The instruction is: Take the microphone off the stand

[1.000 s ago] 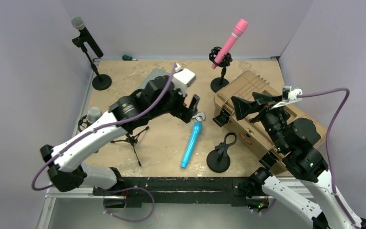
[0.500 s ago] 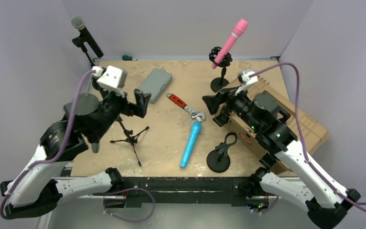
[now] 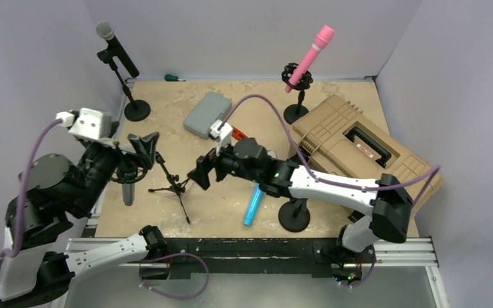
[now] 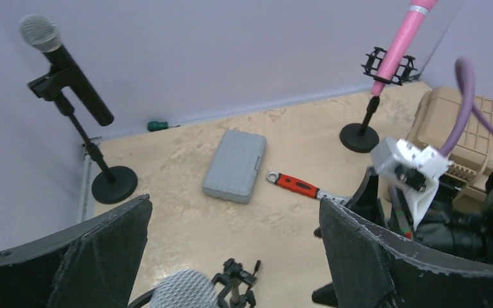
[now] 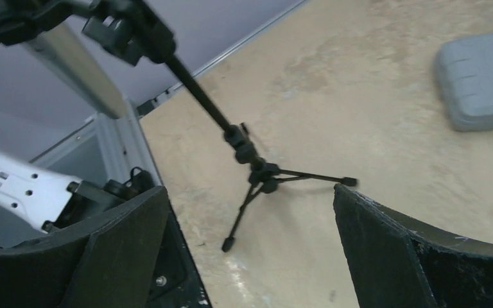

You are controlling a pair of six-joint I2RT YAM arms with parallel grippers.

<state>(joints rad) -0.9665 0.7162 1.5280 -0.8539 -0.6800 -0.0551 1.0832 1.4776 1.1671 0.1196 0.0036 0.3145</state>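
We see the microphone point(image 4: 181, 290) clipped in the tripod stand point(image 3: 174, 187) near the left edge of the counter point(image 3: 221, 206), its mesh head up and its grey body slanting down over that edge. Our left gripper point(image 4: 235, 204) hangs above it with the fingers spread wide. In the left wrist view the head sits low between them, touching neither. Our right gripper point(image 3: 202, 173) reaches across from the right, its fingers likewise wide apart and holding nothing. The right wrist view shows the tripod's rod and legs between them. A blue microphone point(image 3: 255, 202) lies on the counter toward the near edge, partly under the right arm, just beside a round-base stand point(image 3: 294, 215). A black microphone point(image 3: 117, 50) sits in its stand at the far left corner and a pink microphone point(image 3: 309, 56) in another at the far edge. A tan case point(image 3: 353, 138) lies along the right edge and a grey case point(image 3: 207, 114) lies toward the far side.
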